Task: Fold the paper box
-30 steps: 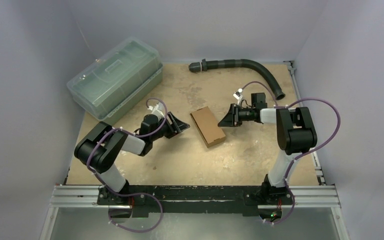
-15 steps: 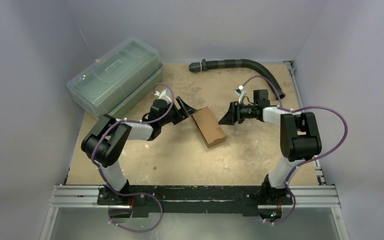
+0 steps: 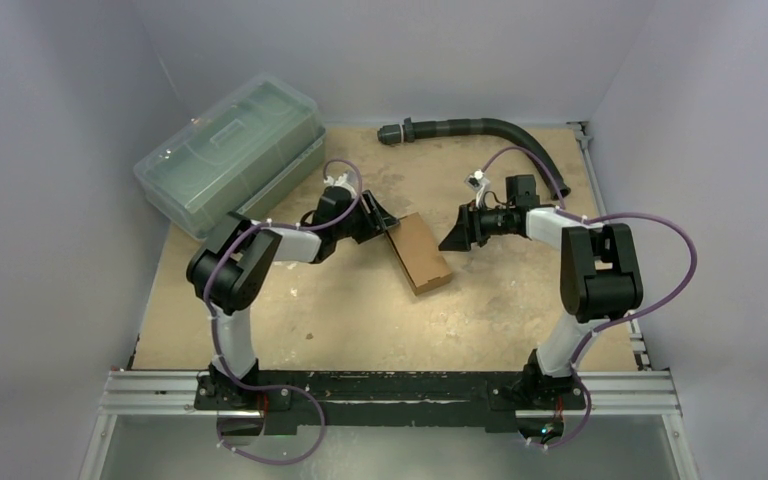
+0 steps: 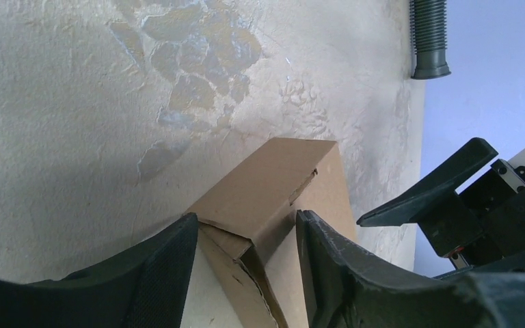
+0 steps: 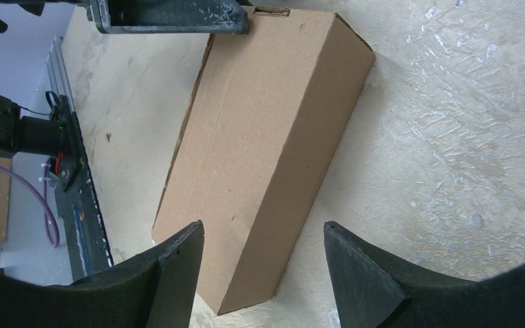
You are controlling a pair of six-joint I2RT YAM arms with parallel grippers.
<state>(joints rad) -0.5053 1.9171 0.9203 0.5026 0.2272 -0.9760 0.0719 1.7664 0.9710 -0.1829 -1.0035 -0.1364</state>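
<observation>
The paper box (image 3: 422, 255) lies flat near the middle of the table as a brown carton, long axis running from far left to near right. My left gripper (image 3: 388, 222) is at its far left end. In the left wrist view the box's (image 4: 273, 178) end corner, with a loosely tucked flap, sits between the parted jaws of the left gripper (image 4: 245, 216), and both fingers are close against it. My right gripper (image 3: 452, 238) hovers open just right of the box. The right wrist view shows the right gripper (image 5: 263, 225) with nothing between its fingers and the box (image 5: 266, 123) below them.
A large clear greenish lidded bin (image 3: 230, 155) stands at the back left. A black corrugated hose (image 3: 490, 130) curves along the back right edge, and its end (image 4: 429, 37) shows in the left wrist view. Purple walls close in the table.
My left arm has swung forward and right until its gripper reached the box's far end. The right gripper has opened wider and stayed beside the box.
</observation>
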